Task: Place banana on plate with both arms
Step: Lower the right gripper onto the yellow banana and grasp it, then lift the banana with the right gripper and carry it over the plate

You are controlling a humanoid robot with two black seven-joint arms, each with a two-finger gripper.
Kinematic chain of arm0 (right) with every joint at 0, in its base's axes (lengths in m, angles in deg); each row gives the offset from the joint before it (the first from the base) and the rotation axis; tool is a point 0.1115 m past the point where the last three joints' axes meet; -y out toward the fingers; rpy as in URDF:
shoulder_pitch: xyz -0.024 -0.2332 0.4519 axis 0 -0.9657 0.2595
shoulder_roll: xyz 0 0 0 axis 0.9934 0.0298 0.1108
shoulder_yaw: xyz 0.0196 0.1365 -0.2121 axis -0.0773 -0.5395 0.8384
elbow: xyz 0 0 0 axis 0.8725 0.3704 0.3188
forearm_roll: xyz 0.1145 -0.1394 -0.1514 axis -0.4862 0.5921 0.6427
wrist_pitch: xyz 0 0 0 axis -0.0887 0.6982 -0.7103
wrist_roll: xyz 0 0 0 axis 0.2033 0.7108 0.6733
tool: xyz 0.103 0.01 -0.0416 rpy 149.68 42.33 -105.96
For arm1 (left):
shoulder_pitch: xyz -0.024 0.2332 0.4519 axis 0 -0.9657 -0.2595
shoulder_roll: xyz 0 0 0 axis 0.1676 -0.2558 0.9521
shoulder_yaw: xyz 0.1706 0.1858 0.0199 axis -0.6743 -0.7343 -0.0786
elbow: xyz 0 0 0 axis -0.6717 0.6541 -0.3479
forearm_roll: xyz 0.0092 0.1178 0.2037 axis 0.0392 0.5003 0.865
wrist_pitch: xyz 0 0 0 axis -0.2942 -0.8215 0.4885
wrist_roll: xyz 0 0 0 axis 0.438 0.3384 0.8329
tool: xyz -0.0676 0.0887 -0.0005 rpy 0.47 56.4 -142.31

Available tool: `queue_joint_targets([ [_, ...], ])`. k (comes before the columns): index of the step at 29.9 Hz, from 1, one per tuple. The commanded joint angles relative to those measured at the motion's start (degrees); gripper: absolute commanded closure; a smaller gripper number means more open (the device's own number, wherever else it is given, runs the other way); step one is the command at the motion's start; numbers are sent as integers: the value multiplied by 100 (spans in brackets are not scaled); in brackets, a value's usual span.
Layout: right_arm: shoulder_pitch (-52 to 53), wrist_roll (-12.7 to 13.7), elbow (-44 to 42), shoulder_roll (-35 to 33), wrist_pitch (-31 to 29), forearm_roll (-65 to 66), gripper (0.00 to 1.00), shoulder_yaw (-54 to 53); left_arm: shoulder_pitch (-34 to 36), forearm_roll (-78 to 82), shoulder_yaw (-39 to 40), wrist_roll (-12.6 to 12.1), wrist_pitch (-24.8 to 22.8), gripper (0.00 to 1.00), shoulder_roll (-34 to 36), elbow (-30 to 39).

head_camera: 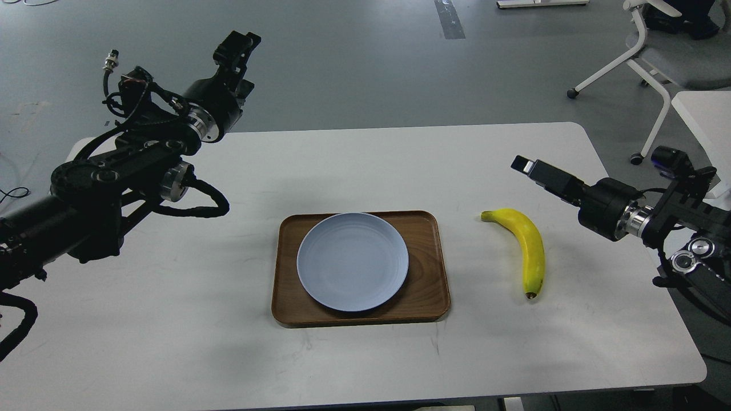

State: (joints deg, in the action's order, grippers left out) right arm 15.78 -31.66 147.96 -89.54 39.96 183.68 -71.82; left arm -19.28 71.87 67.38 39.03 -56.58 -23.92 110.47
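The yellow banana (529, 246) lies on the white table (171, 319), right of the brown wooden tray (429, 279). The pale blue-grey plate (352, 261) sits empty in the tray. My left gripper (237, 47) is raised high over the table's far left edge, far from the plate; it is seen dark and side-on, so its fingers cannot be told apart. My right gripper (528, 166) hovers above and just right of the banana's far end, pointing left. It is seen edge-on as one bar, and nothing shows in it.
A white office chair (657, 57) stands on the grey floor at the back right. A second white table (705, 114) is at the right edge. My right arm's joints (685, 257) hang over the table's right edge.
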Motion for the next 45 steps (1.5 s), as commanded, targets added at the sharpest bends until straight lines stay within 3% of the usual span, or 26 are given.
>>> queue_joint_targets([
  [1, -30, -32, -121, -123, 684, 1419, 0, 572, -305, -354, 620, -550, -409, 2, 98, 2],
  [6, -4, 100, -473, 18, 764, 1508, 0, 828, -438, -372, 815, -454, -595, 2, 238, 54],
  [10, 13, 240, -947, 220, 799, 1508, 0, 837, -561, -363, 815, 361, -595, 1, 431, 405],
  [13, 13, 302, -1001, 264, 808, 1508, 1, 881, -605, -354, 815, 688, -577, 1, 450, 459],
  [24, 13, 416, -1212, 598, 817, 1508, 14, 1083, -781, -345, 806, 759, -551, 1, 432, 459],
  [26, 13, 425, -1317, 659, 817, 1508, 21, 1127, -816, -345, 806, 759, -551, 1, 449, 459],
  [30, 127, 626, -1457, 703, 799, 1596, 67, 1338, -904, -336, 780, 829, -560, 1, 467, 459],
  [31, 128, 627, -1458, 703, 799, 1596, 67, 1338, -904, -336, 780, 829, -560, 1, 467, 459],
  [33, 154, 671, -1484, 730, 808, 1640, 85, 1338, -913, -336, 736, 952, -560, 1, 458, 459],
  [40, 206, 601, -1388, 835, 1160, 1623, 95, 1321, -957, -293, 736, 970, -560, 1, 432, 459],
  [41, 268, 566, -1309, 844, 1160, 1623, 100, 1329, -957, -249, 736, 979, -551, 1, 432, 459],
  [45, 566, 295, -976, 844, 1168, 1605, 100, 1347, -992, -231, 736, 979, -551, 1, 432, 468],
])
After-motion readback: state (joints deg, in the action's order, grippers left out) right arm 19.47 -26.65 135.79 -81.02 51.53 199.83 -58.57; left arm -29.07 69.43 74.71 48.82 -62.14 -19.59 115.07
